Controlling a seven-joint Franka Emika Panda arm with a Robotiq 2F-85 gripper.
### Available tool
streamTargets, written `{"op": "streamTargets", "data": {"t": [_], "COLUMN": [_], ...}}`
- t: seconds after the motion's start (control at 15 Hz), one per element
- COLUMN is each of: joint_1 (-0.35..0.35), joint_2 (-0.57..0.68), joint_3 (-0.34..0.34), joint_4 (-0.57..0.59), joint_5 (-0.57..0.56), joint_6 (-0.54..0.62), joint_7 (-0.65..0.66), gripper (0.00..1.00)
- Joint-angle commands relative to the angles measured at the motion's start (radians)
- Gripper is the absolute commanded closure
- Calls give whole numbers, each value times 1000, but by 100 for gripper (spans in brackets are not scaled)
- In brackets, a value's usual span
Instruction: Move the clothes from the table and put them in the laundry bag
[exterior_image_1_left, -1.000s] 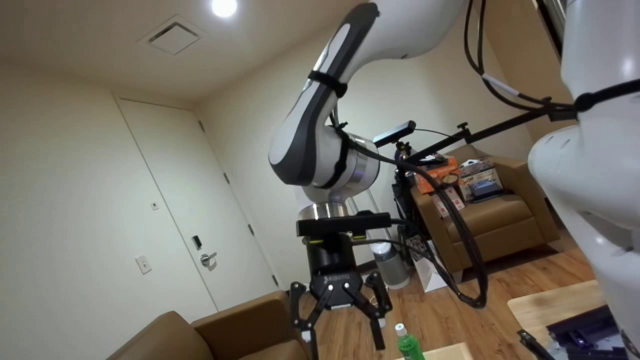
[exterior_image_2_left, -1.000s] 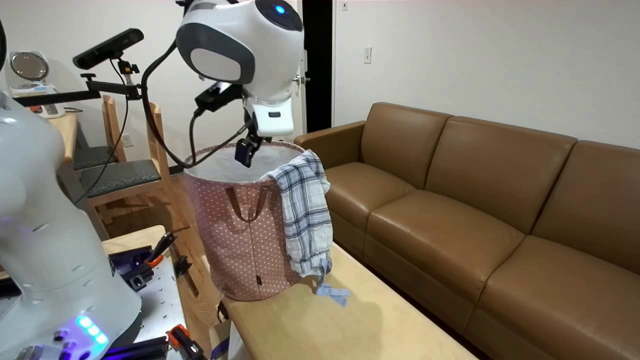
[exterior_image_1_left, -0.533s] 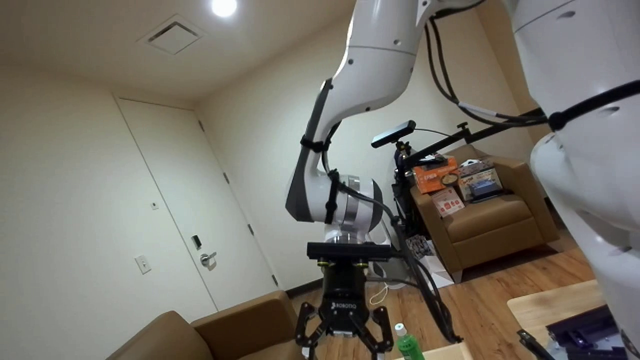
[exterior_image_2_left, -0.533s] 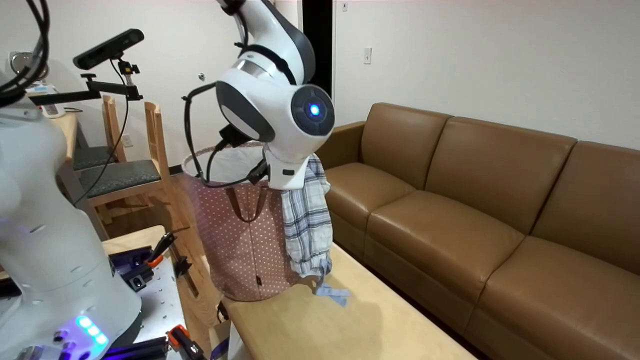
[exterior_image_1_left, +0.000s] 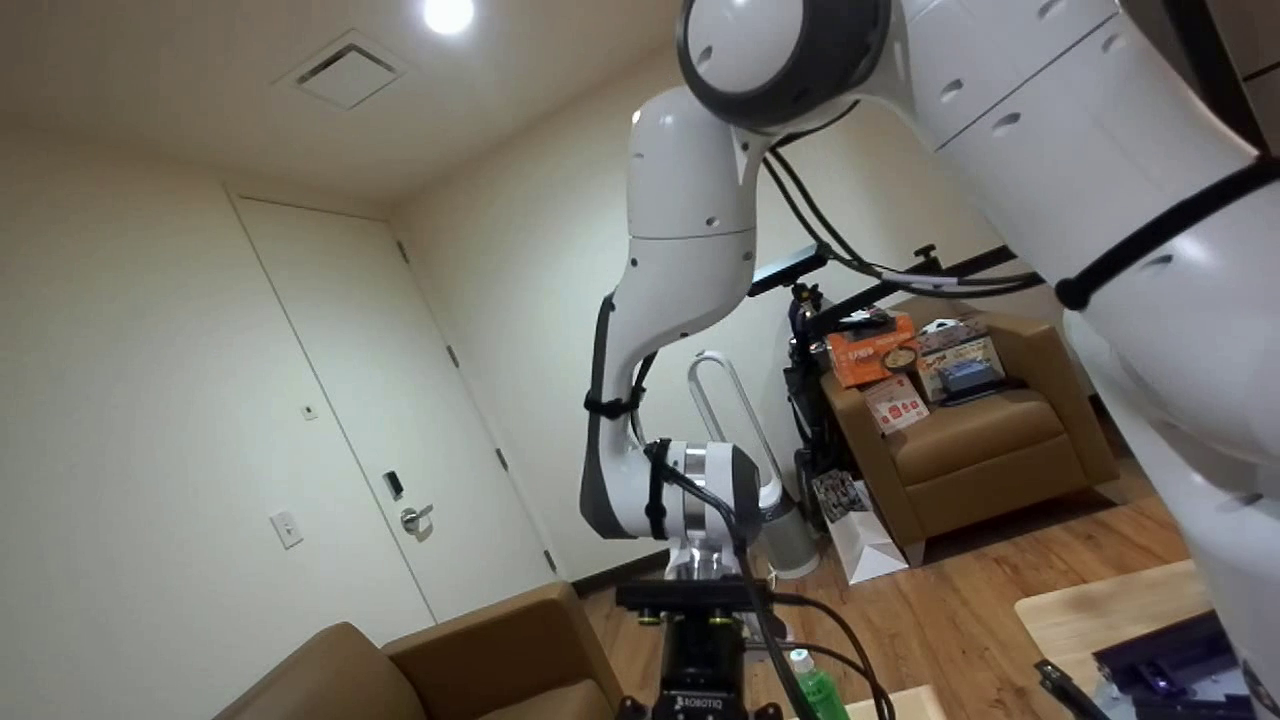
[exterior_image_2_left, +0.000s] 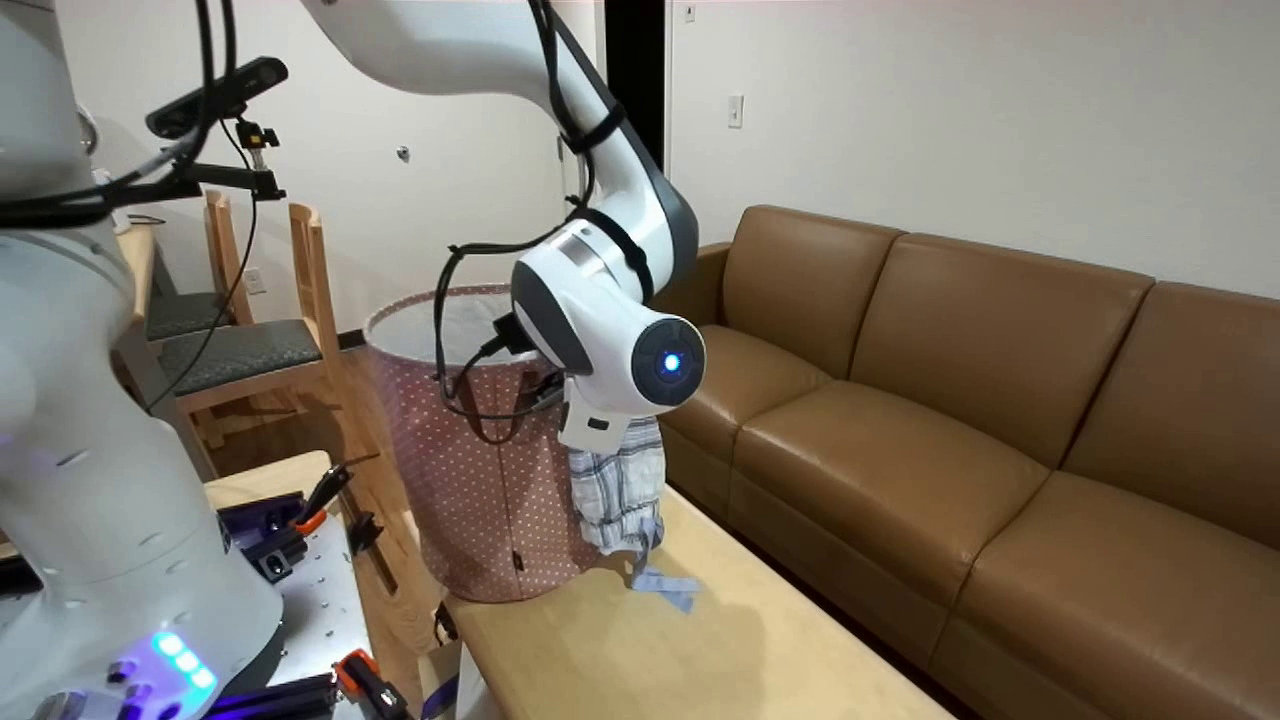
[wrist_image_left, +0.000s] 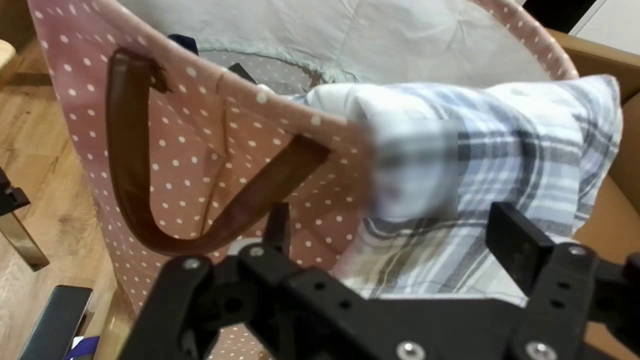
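A polka-dot laundry bag (exterior_image_2_left: 480, 500) stands with a plaid garment (exterior_image_2_left: 622, 490) draped over its rim, near the robot gripper (wrist_image_left: 391, 215), whose fingers stand apart; to the right stretch a wooden table (exterior_image_2_left: 720, 640) and a brown couch (exterior_image_2_left: 900, 470).

Matt cloth garment (wrist_image_left: 520, 170), fabric bag (exterior_image_2_left: 470, 490), smooth wood table (exterior_image_2_left: 700, 660).

One plaid garment (wrist_image_left: 505, 165) and one polka-dot laundry bag (exterior_image_2_left: 485, 505) show. There are two wooden chairs (exterior_image_2_left: 250, 354), one sofa (exterior_image_2_left: 900, 430), one bottle (exterior_image_1_left: 822, 695).
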Motion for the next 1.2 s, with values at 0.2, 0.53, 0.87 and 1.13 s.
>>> {"op": "streamTargets", "data": {"t": [0.2, 0.53, 0.87, 1.13], "joint_1": [-28, -29, -26, -13], "joint_2": [179, 254, 359, 437], "joint_3": [35, 51, 52, 52], "joint_4": [101, 166, 247, 302], "joint_5": [35, 19, -1, -10], "joint_6": [-64, -144, -201, -189], "joint_7": [11, 17, 48, 92], "gripper": [0, 0, 0, 0]}}
